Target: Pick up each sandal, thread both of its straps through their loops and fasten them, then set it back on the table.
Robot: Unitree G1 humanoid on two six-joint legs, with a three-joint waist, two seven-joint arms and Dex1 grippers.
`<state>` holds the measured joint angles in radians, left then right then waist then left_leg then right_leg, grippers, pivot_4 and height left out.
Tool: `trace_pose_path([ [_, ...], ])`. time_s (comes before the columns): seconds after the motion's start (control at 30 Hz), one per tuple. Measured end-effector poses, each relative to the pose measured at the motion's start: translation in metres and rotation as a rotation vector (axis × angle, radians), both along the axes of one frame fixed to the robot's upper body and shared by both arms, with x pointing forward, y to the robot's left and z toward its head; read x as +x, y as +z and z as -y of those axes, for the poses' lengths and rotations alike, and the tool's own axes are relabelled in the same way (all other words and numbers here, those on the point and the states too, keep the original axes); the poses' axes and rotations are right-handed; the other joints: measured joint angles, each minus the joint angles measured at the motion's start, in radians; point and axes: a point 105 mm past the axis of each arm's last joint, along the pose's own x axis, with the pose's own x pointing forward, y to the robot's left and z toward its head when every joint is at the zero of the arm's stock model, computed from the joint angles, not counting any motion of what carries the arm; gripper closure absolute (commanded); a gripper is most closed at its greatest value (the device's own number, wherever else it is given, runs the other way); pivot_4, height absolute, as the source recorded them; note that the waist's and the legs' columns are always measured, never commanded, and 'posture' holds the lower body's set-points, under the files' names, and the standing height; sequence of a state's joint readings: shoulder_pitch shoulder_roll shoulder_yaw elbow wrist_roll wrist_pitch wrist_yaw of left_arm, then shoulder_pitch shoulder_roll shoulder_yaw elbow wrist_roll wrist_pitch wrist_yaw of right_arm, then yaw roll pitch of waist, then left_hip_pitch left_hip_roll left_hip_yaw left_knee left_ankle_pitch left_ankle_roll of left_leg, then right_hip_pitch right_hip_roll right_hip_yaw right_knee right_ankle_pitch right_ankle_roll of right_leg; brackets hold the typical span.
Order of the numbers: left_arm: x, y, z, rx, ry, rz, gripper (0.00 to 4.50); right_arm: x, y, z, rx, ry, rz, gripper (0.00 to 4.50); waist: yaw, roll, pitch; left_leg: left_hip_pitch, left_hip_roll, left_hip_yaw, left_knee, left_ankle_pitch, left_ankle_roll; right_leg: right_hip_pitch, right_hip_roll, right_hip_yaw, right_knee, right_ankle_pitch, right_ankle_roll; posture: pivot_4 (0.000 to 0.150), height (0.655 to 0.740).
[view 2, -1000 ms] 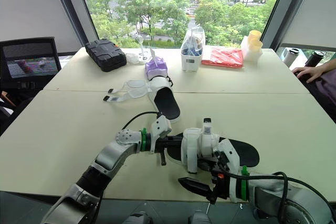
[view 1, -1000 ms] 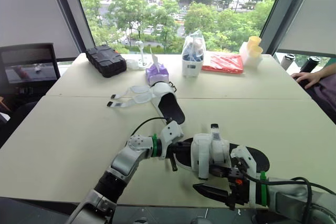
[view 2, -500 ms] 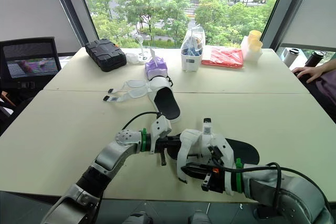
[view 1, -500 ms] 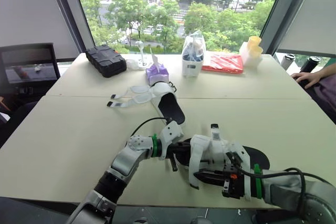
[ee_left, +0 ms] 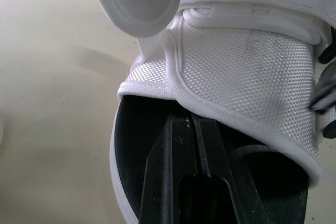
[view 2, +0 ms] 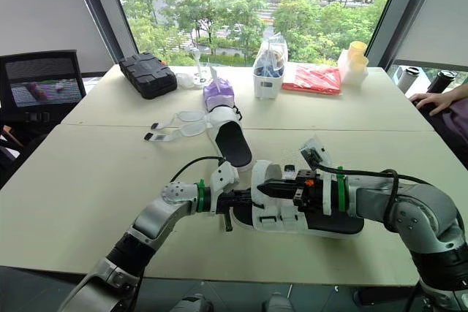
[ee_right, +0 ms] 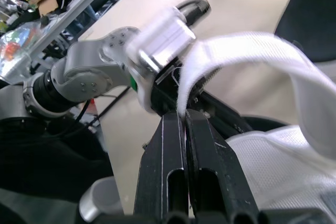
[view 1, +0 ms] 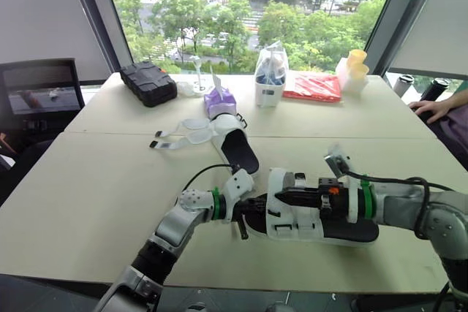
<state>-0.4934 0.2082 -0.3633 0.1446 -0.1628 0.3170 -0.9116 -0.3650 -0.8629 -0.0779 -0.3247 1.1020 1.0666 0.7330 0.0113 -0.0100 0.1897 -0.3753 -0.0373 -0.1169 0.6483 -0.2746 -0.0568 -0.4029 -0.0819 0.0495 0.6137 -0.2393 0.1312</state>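
Right gripper, fingers pressed together, pinches a white strap of the near sandal. Left gripper, closed, sits in its toe end. Two sandals here: the second sandal lies farther off, to the left.

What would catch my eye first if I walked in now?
A white-topped sandal sits at the near edge of the table, worked from both sides: the left gripper reaches into its open end, and the right gripper pinches its strap. Farther back, mid-table, a second sandal lies with its straps splayed open.
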Motion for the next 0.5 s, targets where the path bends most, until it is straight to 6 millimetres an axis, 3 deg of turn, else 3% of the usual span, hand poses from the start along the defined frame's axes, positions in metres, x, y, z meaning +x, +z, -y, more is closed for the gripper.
trace_pose_path([
  [0.17, -0.001, -0.001, -0.001, -0.003, 0.012, 0.001, 4.5, 0.007, -0.004, 0.02, -0.044, -0.018, -0.031, 4.43, 0.0, 0.0, 0.0, 0.0, 0.0, 0.0, 0.0, 0.0, 0.0, 0.0, 0.0, 0.0, 0.0, 0.0, 0.0, 0.15, 0.74],
  [0.5, 0.0, 0.0, -0.002, -0.004, 0.028, 0.006, 4.5, 0.002, -0.017, 0.022, -0.048, 0.015, -0.125, 4.43, -0.002, 0.0, 0.0, 0.0, 0.0, 0.0, 0.0, 0.0, 0.0, 0.0, 0.0, 0.0, 0.0, 0.0, 0.0, 0.15, 0.74],
])
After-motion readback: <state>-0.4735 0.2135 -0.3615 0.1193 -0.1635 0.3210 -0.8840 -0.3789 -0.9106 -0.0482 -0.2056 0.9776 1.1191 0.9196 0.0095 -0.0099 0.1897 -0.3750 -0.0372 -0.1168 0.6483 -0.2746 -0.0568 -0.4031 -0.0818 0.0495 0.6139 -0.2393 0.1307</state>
